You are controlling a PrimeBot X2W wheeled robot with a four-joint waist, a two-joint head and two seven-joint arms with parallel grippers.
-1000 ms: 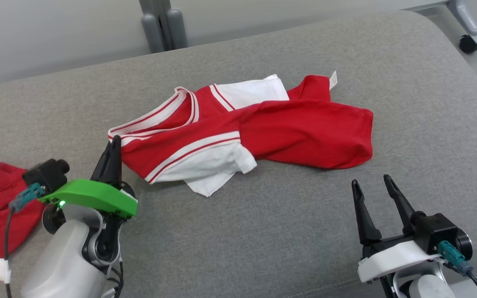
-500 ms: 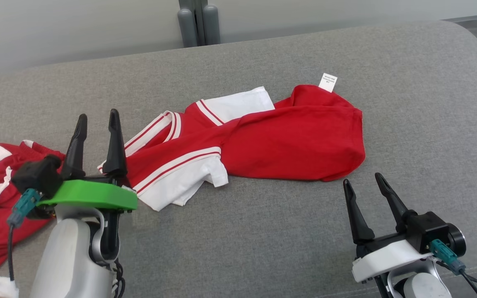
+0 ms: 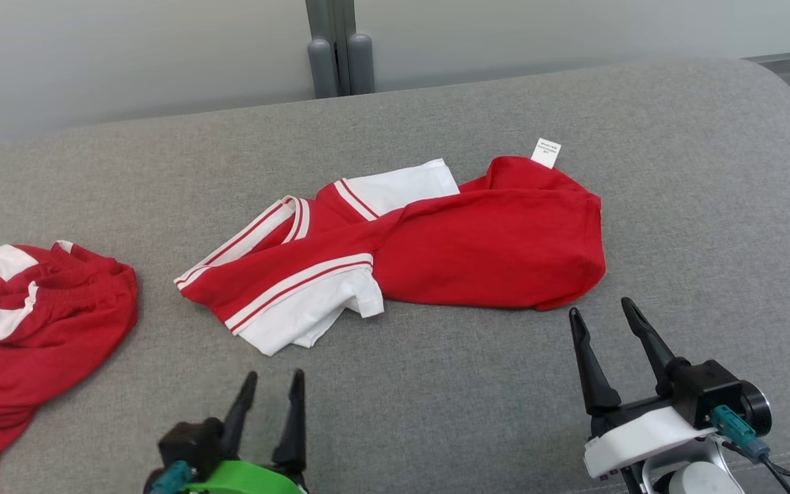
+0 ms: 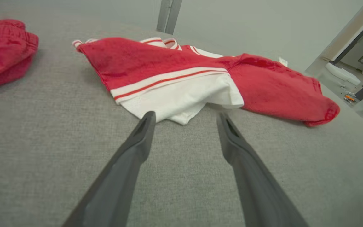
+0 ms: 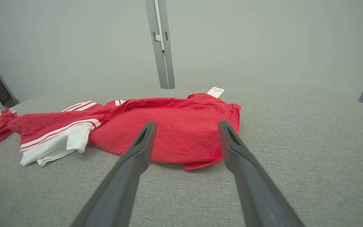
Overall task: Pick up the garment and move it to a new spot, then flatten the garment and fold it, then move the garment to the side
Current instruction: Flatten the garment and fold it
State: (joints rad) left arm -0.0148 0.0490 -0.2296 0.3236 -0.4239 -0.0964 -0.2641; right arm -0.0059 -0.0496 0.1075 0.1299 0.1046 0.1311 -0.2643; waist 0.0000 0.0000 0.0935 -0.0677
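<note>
The garment point(image 3: 477, 247) is a red shirt with white sleeves and white stripes, lying crumpled on the grey cushioned surface point(image 3: 436, 418), a white tag at its far right corner. My left gripper point(image 3: 273, 376) stands open near the front edge, a short way before the shirt's white sleeve, holding nothing. In the left wrist view the left gripper point(image 4: 185, 115) points at the sleeve of the garment point(image 4: 169, 63), fingertips just short of it. My right gripper point(image 3: 601, 307) is open and empty in front of the shirt's red hem. The right wrist view has the right gripper point(image 5: 187, 123) facing the garment point(image 5: 175, 132).
A second red and white garment point(image 3: 31, 322) lies bunched at the left edge of the surface. A grey post point(image 3: 340, 48) stands behind the far edge. Bare grey fabric stretches to the right of the shirt and along the front.
My left gripper was shut at the shirt's collar corner, then opened and drew back toward the front edge. The head camera shifted, bringing more of the left garment into view. The right gripper stayed open.
</note>
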